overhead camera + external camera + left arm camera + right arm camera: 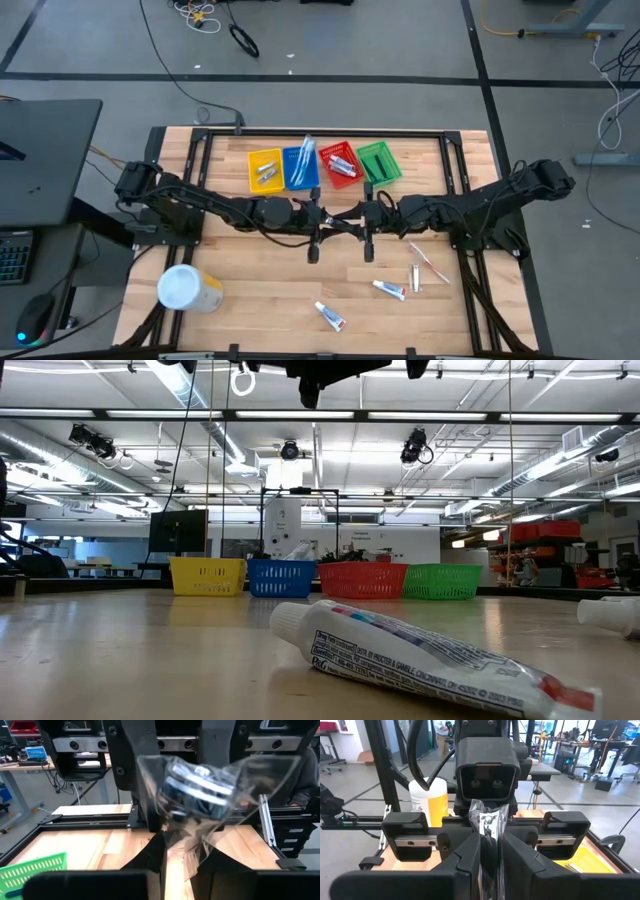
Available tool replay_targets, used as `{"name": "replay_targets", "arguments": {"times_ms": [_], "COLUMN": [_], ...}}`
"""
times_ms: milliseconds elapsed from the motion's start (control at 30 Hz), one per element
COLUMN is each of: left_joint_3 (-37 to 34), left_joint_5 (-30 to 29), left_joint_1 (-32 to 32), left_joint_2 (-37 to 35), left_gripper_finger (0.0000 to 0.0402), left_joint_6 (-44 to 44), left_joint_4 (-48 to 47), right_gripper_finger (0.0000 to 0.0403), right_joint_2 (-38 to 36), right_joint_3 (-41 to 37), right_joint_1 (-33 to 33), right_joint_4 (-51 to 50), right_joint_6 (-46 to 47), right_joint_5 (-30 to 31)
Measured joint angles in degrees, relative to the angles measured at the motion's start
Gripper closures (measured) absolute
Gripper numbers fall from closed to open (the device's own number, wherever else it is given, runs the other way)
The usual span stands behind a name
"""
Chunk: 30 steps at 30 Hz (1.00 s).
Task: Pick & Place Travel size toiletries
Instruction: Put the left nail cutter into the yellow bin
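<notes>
Meeting above mid-table, left gripper (177, 862) and right gripper (491, 851) both pinching one clear plastic sachet (200, 790), stretching between their fingertips; lying apart, near the front edge, a toothpaste tube (420, 658).

You see a white tube (430, 660) lying on the worktop (120, 660), four coloured baskets (362, 580) lined up behind.

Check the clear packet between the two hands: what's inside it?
Both the left hand and right hand pinch the clear packet. Inside shows a dark item with white bands. What it is can't be told; the crinkled film and fingers cover the rest.
</notes>
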Motion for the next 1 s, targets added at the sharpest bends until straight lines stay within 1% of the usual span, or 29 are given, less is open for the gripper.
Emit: {"name": "replay_targets", "arguments": {"times_ms": [200, 367, 433, 533, 633, 767, 867, 933, 1000], "left_joint_3": [-0.01, 0.01, 0.04, 0.02, 0.03, 0.06, 0.07, 0.07, 0.07], "left_joint_5": [-1.21, -1.41, -1.44, -1.75, -3.6, -6.14, -6.88, -7.08, -7.85], "left_joint_1": [-0.02, 0.39, 0.61, 1.07, 1.68, 3.25, 5.23, 6.72, 8.64], "left_joint_2": [0.04, 0.07, 0.07, 0.07, 0.07, 0.0, -0.13, -0.59, -1.83], "left_gripper_finger": [0.0329, 0.0348, 0.0349, 0.0349, 0.0341, 0.0343, 0.0348, 0.0348, 0.0347], "left_joint_6": [-1.59, -3.94, -5.37, -7.69, -11.33, -14.95, -17.53, -17.77, -18.09], "left_joint_4": [-0.53, -1.16, -1.78, -3.31, -6.91, -14.71, -17.13, -19.57, -24.15], "right_gripper_finger": [0.0323, 0.0296, 0.0281, 0.0256, 0.0232, 0.021, 0.0203, 0.0201, 0.02], "right_joint_2": [-0.01, -0.02, -0.03, -0.05, -0.08, -0.78, -0.96, -1.19, -1.27], "right_joint_3": [0.04, 0.07, 0.07, 0.07, 0.07, 0.0, 0.0, 0.0, 0.0], "right_joint_1": [-0.04, -0.04, -0.02, 0.0, -0.04, -0.03, 0.02, 0.02, 0.21], "right_joint_4": [-1.07, -4.48, -6.06, -8.75, -10.92, -11.41, -13.41, -15.96, -18.84], "right_joint_6": [0.36, 0.14, 0.16, 0.25, 0.21, 0.44, 2.19, 4.04, 7.05], "right_joint_5": [0.12, 0.36, 2.02, 6.56, 9.25, 8.21, 8.2, 8.23, 8.23]}}
